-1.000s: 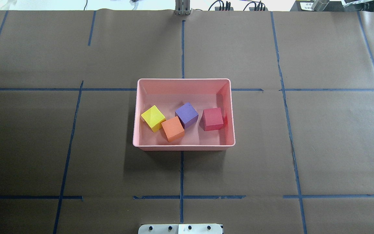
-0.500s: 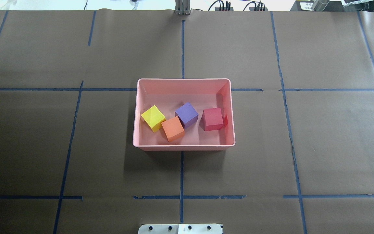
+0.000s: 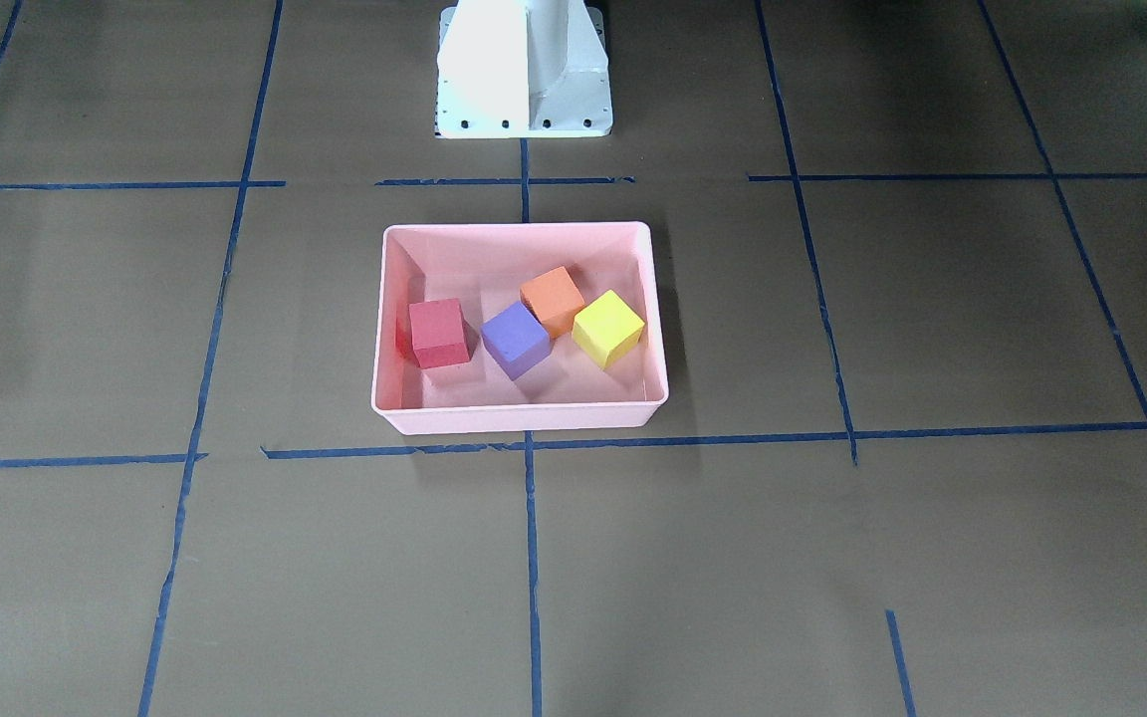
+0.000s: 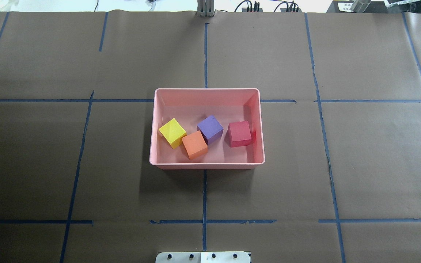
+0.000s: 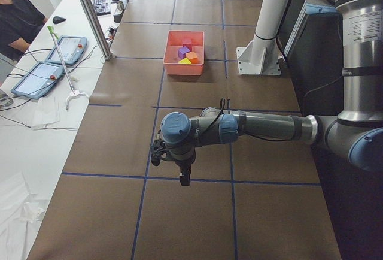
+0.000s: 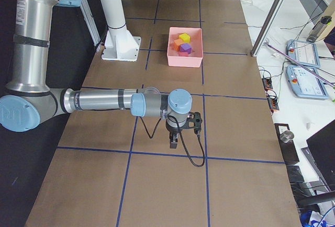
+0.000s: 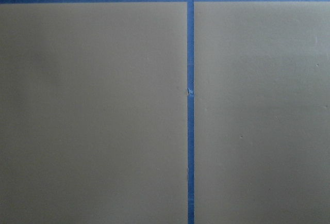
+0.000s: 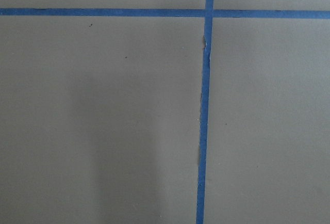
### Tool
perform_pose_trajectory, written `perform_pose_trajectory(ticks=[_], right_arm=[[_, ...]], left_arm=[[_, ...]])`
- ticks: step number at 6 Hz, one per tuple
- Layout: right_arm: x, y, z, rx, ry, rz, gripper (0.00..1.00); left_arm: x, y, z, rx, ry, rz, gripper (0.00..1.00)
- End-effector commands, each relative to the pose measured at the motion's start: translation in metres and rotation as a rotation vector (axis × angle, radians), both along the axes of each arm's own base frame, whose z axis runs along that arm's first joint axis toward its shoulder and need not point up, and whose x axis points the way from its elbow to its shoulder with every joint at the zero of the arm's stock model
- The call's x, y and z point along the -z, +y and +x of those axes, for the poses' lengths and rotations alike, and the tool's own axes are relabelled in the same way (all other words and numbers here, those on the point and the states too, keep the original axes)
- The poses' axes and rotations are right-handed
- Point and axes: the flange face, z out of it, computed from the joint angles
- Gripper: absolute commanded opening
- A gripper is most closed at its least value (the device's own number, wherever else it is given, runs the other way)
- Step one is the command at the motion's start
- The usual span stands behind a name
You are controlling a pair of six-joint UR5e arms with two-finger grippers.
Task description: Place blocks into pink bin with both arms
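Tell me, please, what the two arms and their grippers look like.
The left arm and right arm are silver-grey tubes with light blue joint caps. The left gripper and right gripper are black, each with a black cable at the wrist.

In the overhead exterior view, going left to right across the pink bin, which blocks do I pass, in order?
yellow block → orange block → purple block → red block, all lying inside the pink bin.
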Motion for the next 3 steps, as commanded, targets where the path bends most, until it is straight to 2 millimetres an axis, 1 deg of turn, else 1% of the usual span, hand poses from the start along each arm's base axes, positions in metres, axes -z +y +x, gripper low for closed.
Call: perform_pose_trajectory(ticks=[1, 2, 3], right_arm=[[0.001, -0.003, -0.005, 0.010, 0.001, 0.003, 1.00], [0.000, -0.002, -0.008, 0.019, -0.001, -0.001, 1.00], [0.000, -0.003, -0.008, 0.023, -0.002, 0.005, 1.00]], left_arm=[[0.002, -0.003, 0.001, -0.006, -0.002, 0.071, 1.00], [-0.003, 0.010, 0.001, -0.007, -0.001, 0.073, 1.00], [0.003, 0.009, 0.003, -0.005, 0.033, 0.127, 1.00]])
